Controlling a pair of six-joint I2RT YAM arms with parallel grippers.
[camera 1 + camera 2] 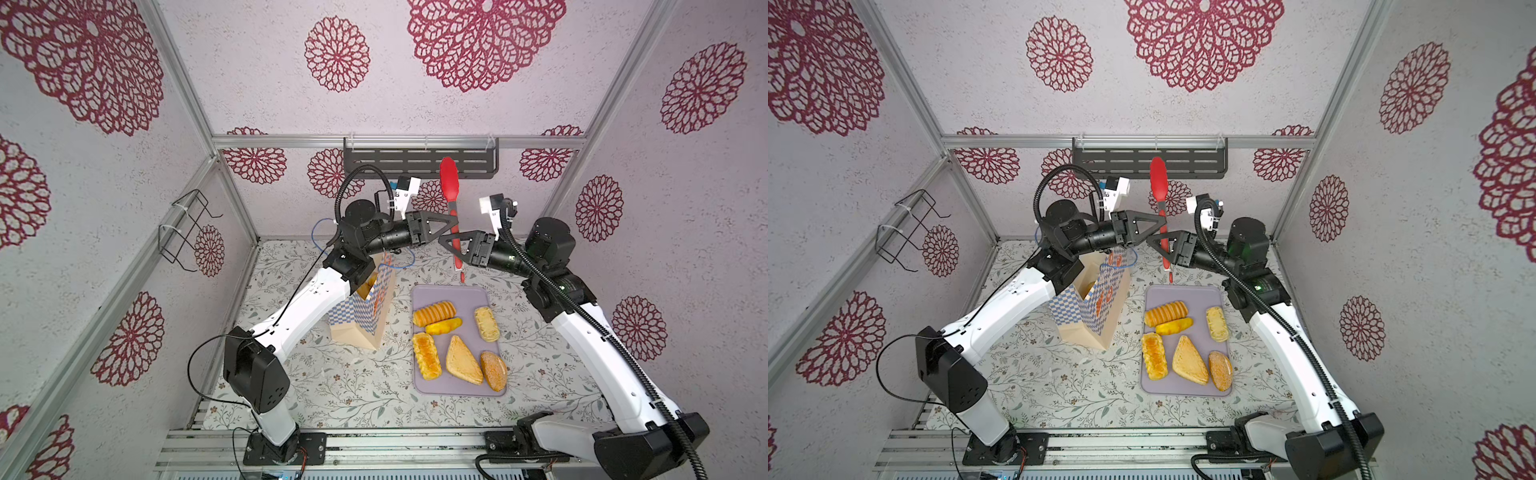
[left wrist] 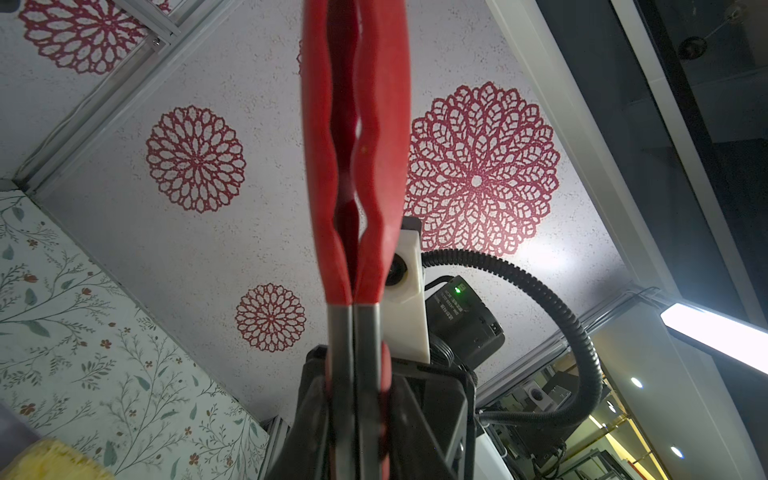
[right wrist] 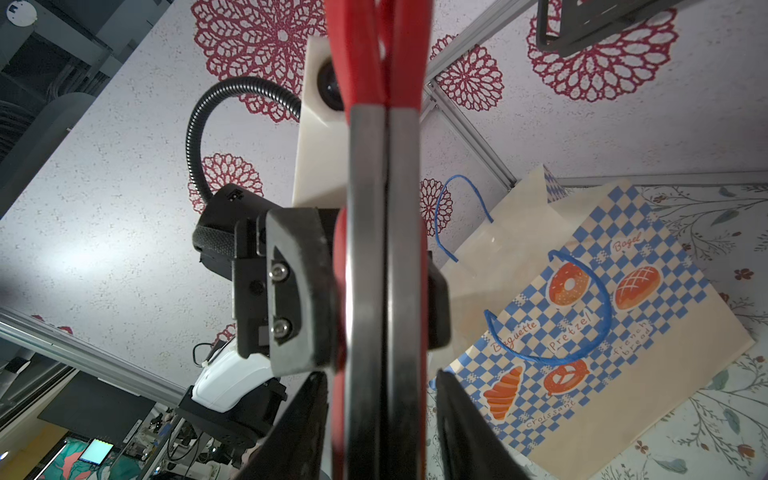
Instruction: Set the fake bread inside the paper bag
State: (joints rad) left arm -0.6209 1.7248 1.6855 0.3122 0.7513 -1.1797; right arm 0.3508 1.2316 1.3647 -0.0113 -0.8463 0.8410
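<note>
Six fake bread pieces lie on the lilac tray, right of the paper bag.
Farther back, the left gripper clamps upright red tongs; the right gripper straddles them, and we cannot tell if it grips.

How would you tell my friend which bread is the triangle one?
Look at the flat lilac tray on the flowery table, right of the paper bag. In both top views its lowest row holds three pastries, and the triangle bread lies in the middle, between a bumpy loaf and an oval bun. It alone is flat, smooth and pointed.
</note>
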